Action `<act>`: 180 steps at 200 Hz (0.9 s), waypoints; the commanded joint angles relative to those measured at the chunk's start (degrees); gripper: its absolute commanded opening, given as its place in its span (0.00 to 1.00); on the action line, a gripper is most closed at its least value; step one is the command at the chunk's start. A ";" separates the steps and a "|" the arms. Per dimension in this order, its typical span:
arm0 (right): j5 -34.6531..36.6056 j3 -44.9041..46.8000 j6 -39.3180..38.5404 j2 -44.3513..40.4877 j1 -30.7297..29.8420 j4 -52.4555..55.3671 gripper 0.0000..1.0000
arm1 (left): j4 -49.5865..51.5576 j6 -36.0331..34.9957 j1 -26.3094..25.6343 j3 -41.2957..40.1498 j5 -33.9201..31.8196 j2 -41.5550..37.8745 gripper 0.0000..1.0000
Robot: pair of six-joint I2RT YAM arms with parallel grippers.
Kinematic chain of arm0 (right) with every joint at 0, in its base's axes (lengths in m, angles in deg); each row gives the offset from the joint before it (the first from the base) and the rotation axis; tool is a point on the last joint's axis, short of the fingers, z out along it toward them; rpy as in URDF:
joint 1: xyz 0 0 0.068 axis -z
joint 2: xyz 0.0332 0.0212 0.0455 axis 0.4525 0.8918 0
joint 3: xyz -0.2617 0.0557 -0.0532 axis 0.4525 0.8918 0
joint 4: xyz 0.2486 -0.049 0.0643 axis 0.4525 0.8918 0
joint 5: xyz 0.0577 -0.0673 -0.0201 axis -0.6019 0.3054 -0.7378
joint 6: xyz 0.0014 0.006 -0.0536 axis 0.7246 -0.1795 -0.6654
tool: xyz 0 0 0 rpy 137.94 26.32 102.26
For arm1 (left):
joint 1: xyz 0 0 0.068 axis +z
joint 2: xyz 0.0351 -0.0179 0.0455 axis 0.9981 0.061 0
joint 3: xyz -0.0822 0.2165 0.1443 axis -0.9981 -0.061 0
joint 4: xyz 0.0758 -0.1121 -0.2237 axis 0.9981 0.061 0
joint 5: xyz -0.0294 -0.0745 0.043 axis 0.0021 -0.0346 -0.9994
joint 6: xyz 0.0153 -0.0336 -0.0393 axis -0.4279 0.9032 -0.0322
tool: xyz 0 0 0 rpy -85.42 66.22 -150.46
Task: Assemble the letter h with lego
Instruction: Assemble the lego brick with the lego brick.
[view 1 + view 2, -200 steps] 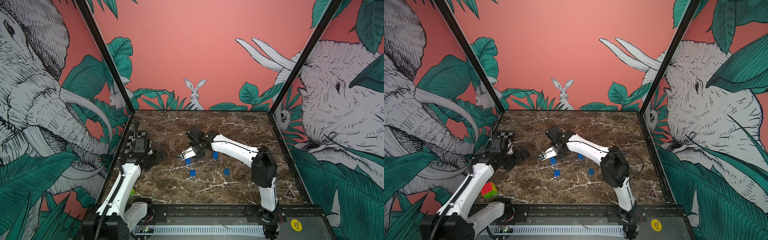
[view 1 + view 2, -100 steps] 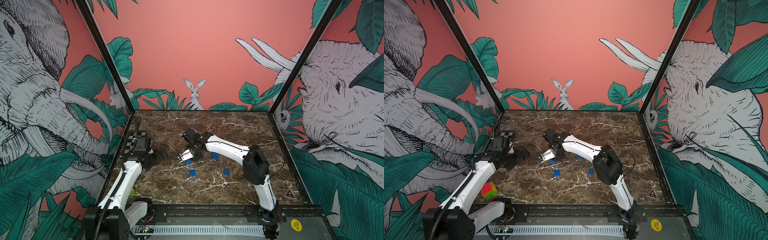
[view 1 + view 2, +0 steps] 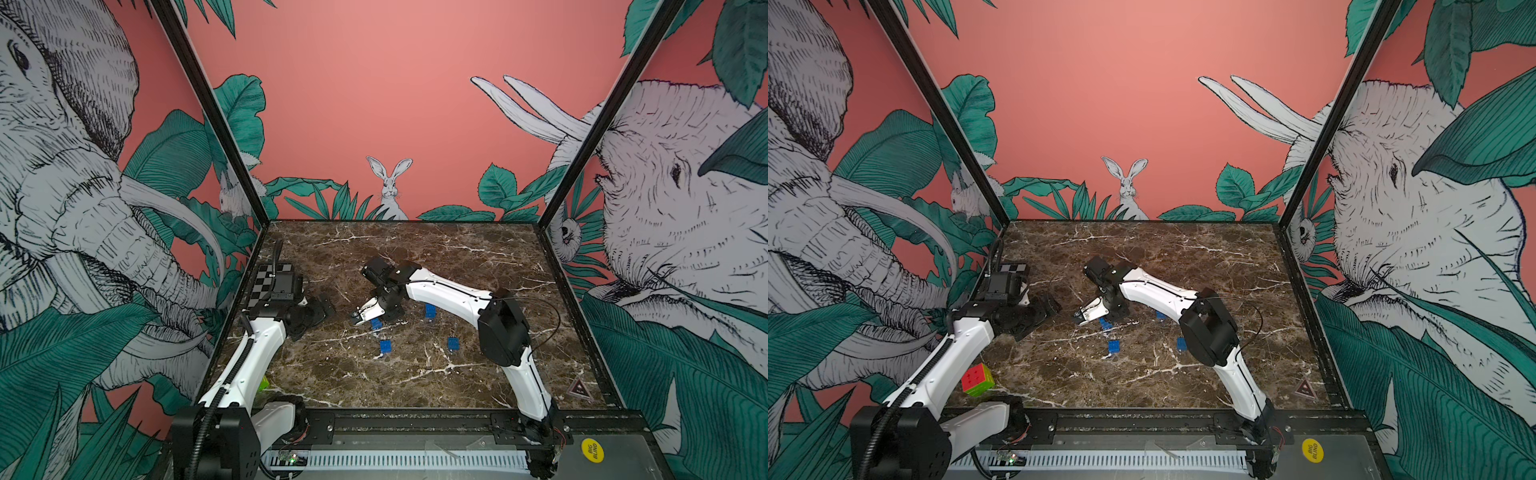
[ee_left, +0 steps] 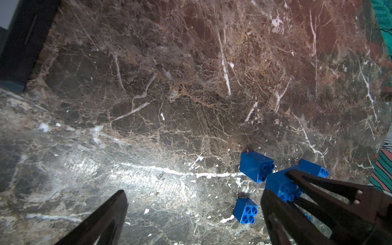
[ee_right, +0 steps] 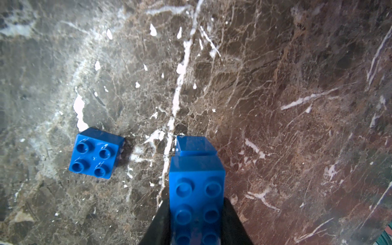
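Observation:
My right gripper is shut on a long blue lego brick, low over the marble near the table's middle. Just past that brick's far end shows another blue piece; I cannot tell whether the two are joined. One square brick lies beside it, studs up. Two more bricks lie further right. My left gripper stands open and holds nothing, left of the bricks. No letter h shape is in view.
A multicoloured puzzle cube sits at the front left beside the left arm. A checkered board stands at the left wall. Printed walls close in the marble table on three sides, and a black rail runs along the front.
The right arm's elbow has swung leftward and the right gripper, with the long brick, has shifted slightly left. The left arm has barely moved.

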 commanded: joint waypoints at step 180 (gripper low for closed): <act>-3.02 -3.27 1.69 3.07 1.84 3.33 0.00 | -0.33 -0.50 -0.27 1.01 -0.60 0.63 0.99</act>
